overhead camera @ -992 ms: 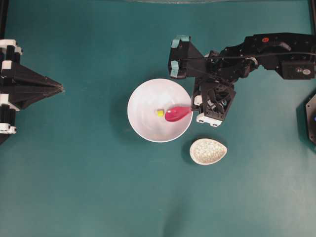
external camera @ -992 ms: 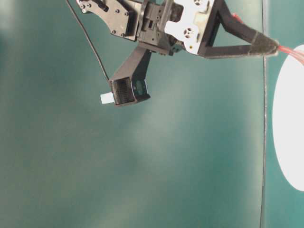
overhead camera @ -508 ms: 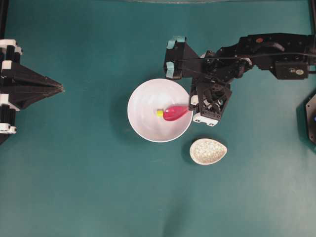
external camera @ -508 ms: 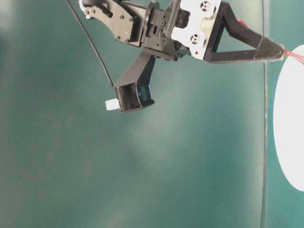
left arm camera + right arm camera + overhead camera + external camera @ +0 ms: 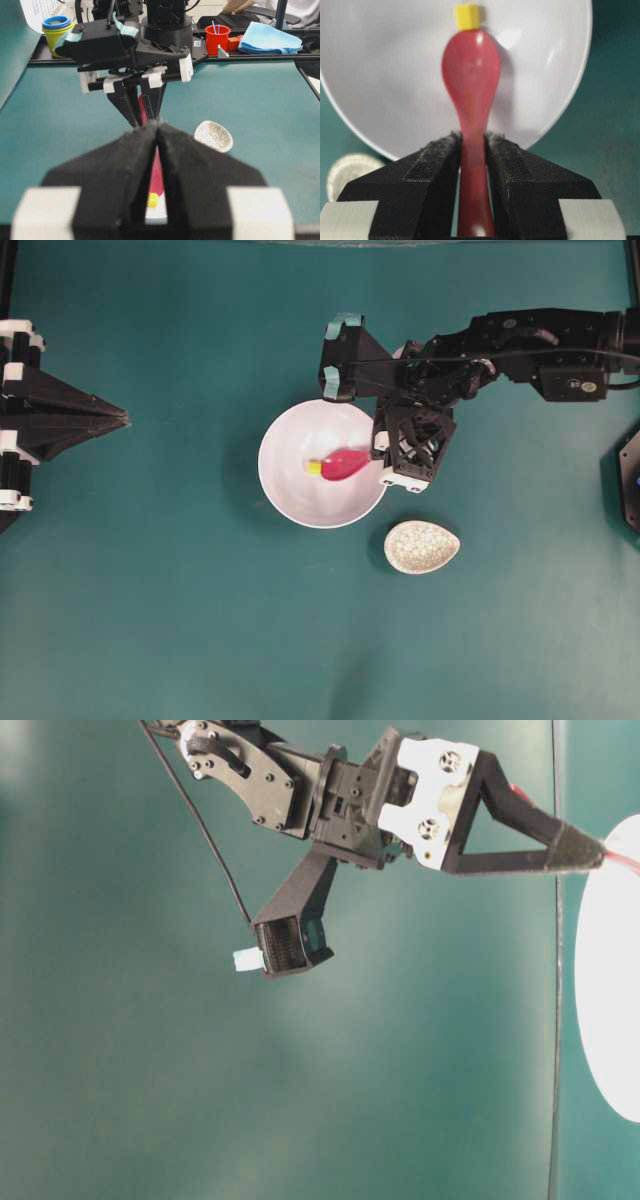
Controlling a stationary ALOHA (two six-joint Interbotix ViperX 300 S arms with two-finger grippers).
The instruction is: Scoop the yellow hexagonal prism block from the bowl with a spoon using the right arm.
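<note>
My right gripper (image 5: 472,165) is clamped on the handle of the spoon (image 5: 345,463), both fingers (image 5: 432,165) pressed against its sides, and the scoop reaches out over the inside of the white bowl (image 5: 285,495). The yellow block (image 5: 314,467) lies on the bowl's floor touching the scoop's tip, just to its left in the overhead view and not in the scoop. My left gripper (image 5: 157,150) hangs well away at the left edge of the table, its fingers together with nothing between them, and the speckled rest (image 5: 421,547) sits near the bowl's lower right.
</note>
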